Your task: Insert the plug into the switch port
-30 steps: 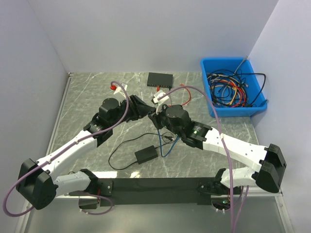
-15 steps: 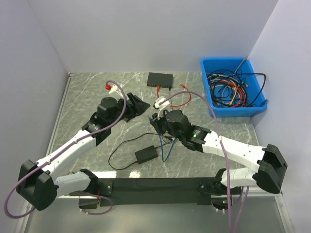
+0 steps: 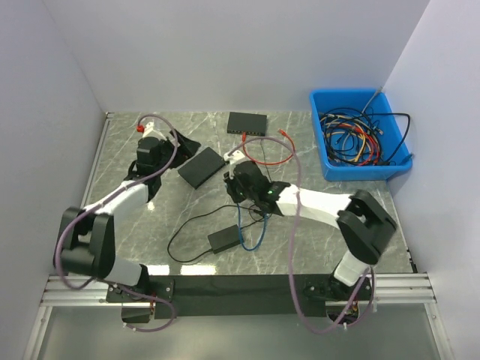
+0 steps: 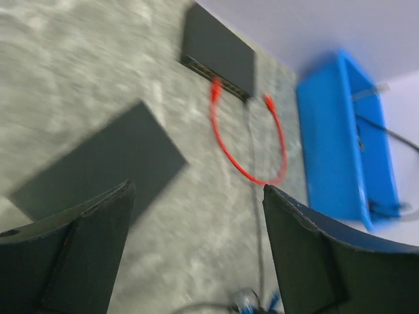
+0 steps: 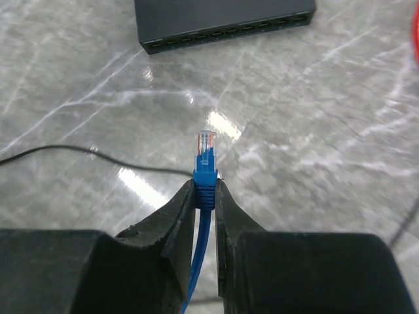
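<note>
- No text, label, brand name, number or sign can be read in any of the three views.
- The left wrist view is blurred, so small markings there cannot be made out.
</note>
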Robot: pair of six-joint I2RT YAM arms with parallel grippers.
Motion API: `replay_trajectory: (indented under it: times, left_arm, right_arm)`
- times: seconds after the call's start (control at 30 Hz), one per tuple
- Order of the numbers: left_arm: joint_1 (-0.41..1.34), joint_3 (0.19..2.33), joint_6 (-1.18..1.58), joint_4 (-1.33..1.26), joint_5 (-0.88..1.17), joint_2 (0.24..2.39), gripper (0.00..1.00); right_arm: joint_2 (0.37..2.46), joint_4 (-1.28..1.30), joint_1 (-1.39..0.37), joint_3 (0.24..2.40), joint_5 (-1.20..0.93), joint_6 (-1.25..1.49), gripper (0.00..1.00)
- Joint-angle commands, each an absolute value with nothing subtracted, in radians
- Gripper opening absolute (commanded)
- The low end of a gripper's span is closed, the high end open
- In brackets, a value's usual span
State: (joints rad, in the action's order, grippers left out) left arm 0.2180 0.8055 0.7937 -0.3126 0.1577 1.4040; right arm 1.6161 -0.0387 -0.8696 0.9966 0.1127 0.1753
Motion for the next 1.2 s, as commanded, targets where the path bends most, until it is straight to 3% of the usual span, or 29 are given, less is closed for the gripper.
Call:
replay_trajectory:
  times: [0.0,0.13,0.47,1.17]
  left_arm:
    - [0.149,0.76,0.778,-0.57,0.186,1.468,0.86]
    - [0.109,0.787,0.743,-0.618,0.17,1.578,0.87]
    - [0.002,0.865,0.85,-0.753,0.425,1.877,0.82]
    - [0.002,0.96,0.867,-0.836,0.606,2.06,0.77]
  right_arm:
    - [1.687,-0.043,-0.861,1.104,0.084,0.184,0.0]
    - [1.802,-0.018,-0.854,1.179,0.072,0.175,0.0]
    - [1.974,0.041,-0.833,1.348,0.051,0.153,0.0]
    - [2.181,0.132,-0.813,1.591,0.028,0.126,0.0]
